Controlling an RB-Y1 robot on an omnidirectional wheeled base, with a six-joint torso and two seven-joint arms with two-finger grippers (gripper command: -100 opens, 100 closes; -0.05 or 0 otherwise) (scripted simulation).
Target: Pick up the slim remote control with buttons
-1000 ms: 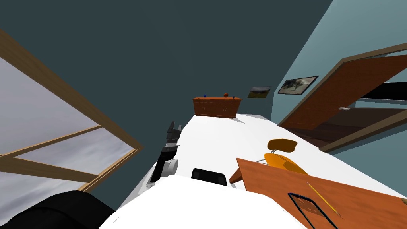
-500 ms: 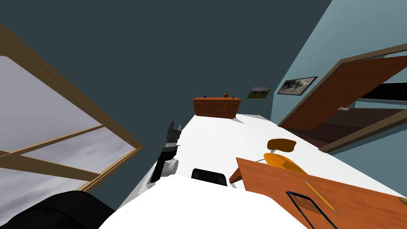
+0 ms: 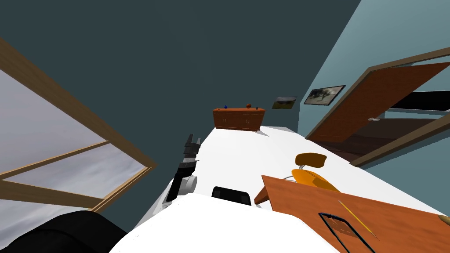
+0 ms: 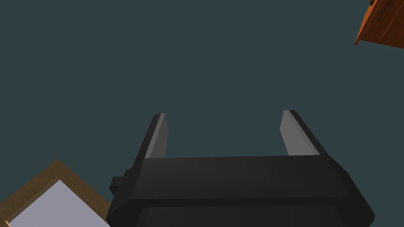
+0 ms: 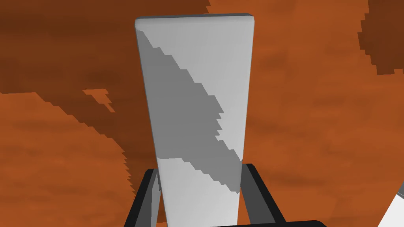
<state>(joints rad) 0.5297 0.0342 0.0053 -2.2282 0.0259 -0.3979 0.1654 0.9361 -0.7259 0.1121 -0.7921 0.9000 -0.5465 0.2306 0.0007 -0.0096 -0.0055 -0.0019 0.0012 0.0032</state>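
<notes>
A: Head view first?
B: Left arm (image 3: 186, 164) is stretched out forward over the white floor (image 3: 263, 149), well apart from the wooden table (image 3: 395, 219) on the robot's right. A thin yellow stick (image 3: 358, 220) and a dark-framed flat item (image 3: 338, 226) lie on the table, just beside each other. An orange chair (image 3: 313, 179) is at the table's far edge.
A: Left wrist?
B: Left jaws are spread about a third of the frame apart with nothing between them.
A: Right wrist?
B: Right jaws are closed on the remote (image 5: 193, 79), pinching its long sides near one end. It reads as a plain light grey slab, with no buttons visible on this face. Most of its length sticks out past the jaws. Behind it is orange-brown wood (image 5: 315, 118), probably the table top. Can't tell whether the remote touches it or hangs clear.
A: So the grasp looks made. Risks?
B: The grip sits at one end, so the overhang acts as a lever. A quick lift or wrist turn could pivot the slab or let it slide out, and the smooth sides won't help. If the far end rides low, it could catch the wood.
</notes>
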